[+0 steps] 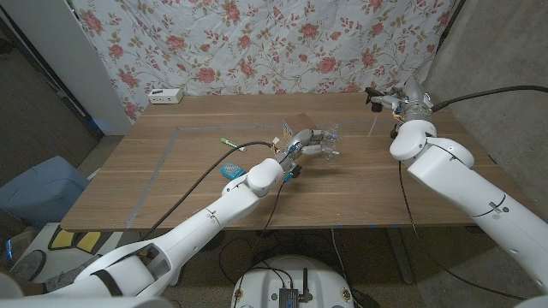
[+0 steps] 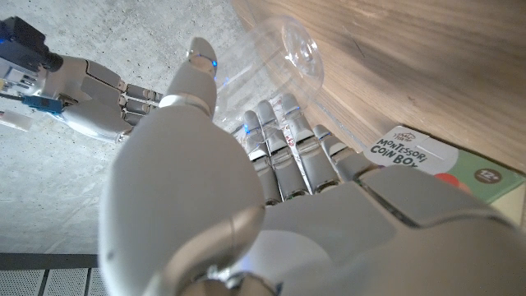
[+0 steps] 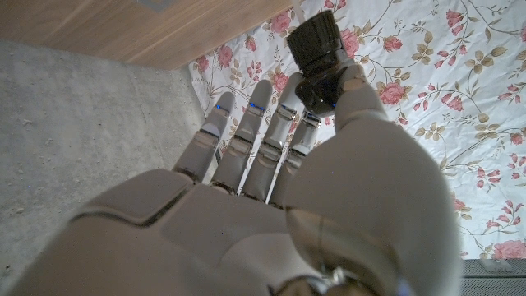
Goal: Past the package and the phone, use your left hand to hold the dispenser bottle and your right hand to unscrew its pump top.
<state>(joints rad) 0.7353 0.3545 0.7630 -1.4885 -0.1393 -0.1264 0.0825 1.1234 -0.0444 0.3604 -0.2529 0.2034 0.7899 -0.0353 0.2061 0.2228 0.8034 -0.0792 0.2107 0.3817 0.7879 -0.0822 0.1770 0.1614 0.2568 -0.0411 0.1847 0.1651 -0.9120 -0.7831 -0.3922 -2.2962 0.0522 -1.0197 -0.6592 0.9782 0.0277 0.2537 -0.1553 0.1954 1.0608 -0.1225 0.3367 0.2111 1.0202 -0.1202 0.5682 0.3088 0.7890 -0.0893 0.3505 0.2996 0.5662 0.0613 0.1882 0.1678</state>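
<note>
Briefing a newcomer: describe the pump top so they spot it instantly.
Over the far right of the wooden table, find the raised right hand. The pump top is the small black ribbed cap pinched in its fingertips, unlike the clear bottle held mid-table by the left hand.

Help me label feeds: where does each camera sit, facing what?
Head view: on the robot's head, looking down at the table; left arm, right arm show.
Left wrist view: on that wrist, looking along the left robot hand at the bottle it holds.
Right wrist view: on that wrist, facing the pump top the right robot hand pinches.
Shared: bottle, in head and left wrist views.
</note>
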